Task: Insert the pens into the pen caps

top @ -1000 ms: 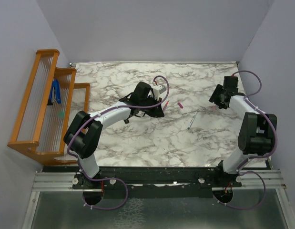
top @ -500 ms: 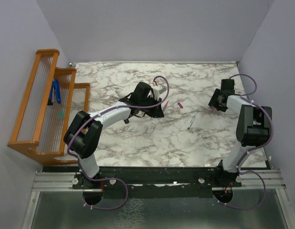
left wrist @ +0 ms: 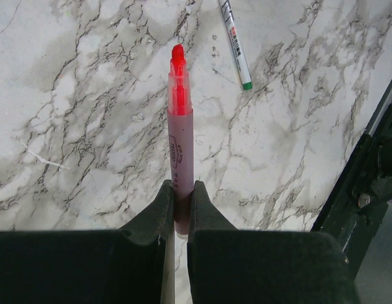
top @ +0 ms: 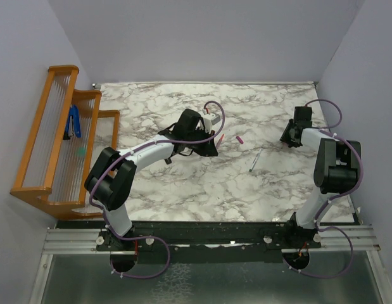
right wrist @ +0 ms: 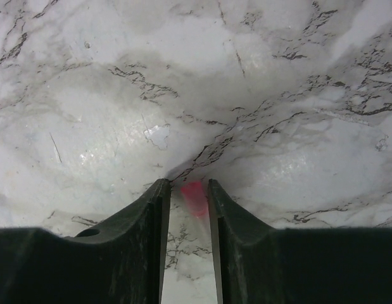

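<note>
My left gripper (left wrist: 181,187) is shut on the rear end of a pinkish pen (left wrist: 181,126) with a bare red tip, held level above the marble; from above, this gripper (top: 211,144) sits mid-table. A thin white pen (left wrist: 235,44) with a green tip lies on the table beyond it, also visible from overhead as a thin white pen (top: 255,161). My right gripper (right wrist: 185,183) is low at the far right, open, its fingers straddling a small pink-red pen cap (right wrist: 194,197) that lies nearer the right finger. A magenta cap (top: 240,139) lies between the arms.
An orange wooden rack (top: 56,139) stands along the left wall with a blue-handled tool (top: 74,121) in it. The right wall runs close behind my right gripper (top: 289,138).
My right gripper has dropped onto the table at the far right and its jaws have narrowed around the pink-red cap. The left arm and its pen have not moved.
</note>
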Action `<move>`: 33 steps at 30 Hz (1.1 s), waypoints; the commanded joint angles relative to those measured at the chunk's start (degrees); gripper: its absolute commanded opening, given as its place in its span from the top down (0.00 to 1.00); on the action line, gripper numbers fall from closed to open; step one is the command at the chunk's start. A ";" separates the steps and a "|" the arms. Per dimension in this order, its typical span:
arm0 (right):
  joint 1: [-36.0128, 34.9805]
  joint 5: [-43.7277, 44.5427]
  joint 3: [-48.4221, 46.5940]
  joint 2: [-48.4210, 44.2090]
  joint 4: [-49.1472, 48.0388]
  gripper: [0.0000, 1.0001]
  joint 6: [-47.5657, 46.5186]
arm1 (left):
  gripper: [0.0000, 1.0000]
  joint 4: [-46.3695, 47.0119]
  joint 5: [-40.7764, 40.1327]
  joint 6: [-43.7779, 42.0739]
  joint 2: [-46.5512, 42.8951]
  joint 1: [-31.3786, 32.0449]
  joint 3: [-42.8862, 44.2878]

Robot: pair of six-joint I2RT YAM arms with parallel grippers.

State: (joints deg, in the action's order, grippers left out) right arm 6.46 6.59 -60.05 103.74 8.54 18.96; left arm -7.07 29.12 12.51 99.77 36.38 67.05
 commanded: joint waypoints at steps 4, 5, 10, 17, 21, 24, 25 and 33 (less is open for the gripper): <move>0.30 -1.09 2.60 0.93 1.36 0.73 -0.22 | 1.00 -1.37 -0.19 -0.88 -0.95 -0.26 -0.42; 0.28 -1.21 2.85 0.93 1.36 0.74 -0.24 | 1.00 -1.44 -0.25 -0.89 -1.12 -0.26 -0.50; 0.30 -1.74 4.35 0.68 1.49 0.86 -0.24 | 1.00 -1.80 -0.43 -0.93 -1.73 -0.39 -0.69; 0.26 -2.78 4.42 0.55 2.21 0.99 -0.17 | 1.00 -2.17 -0.54 -1.07 -2.75 -0.60 -1.11; 0.24 -3.78 4.46 -0.60 3.27 1.00 1.97 | 1.00 -2.65 -0.73 -1.44 -3.87 -0.93 -1.54; 0.15 -5.98 5.08 -2.32 4.27 0.99 6.24 | 1.00 -2.86 -0.78 -1.53 -4.60 -1.28 -1.74; 0.17 -6.18 5.40 -3.09 4.47 1.00 8.47 | 1.00 -2.98 -0.79 -1.53 -4.78 -1.31 -1.74; -0.17 -8.45 10.18 -10.70 5.24 1.00 33.05 | 1.00 -3.12 -0.45 -1.44 -6.47 -1.49 -2.24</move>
State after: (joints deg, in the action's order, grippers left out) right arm 6.74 -0.60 -51.94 96.92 9.82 36.36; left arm -9.56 29.04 11.70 95.77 35.11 65.82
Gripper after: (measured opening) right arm 0.041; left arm 0.049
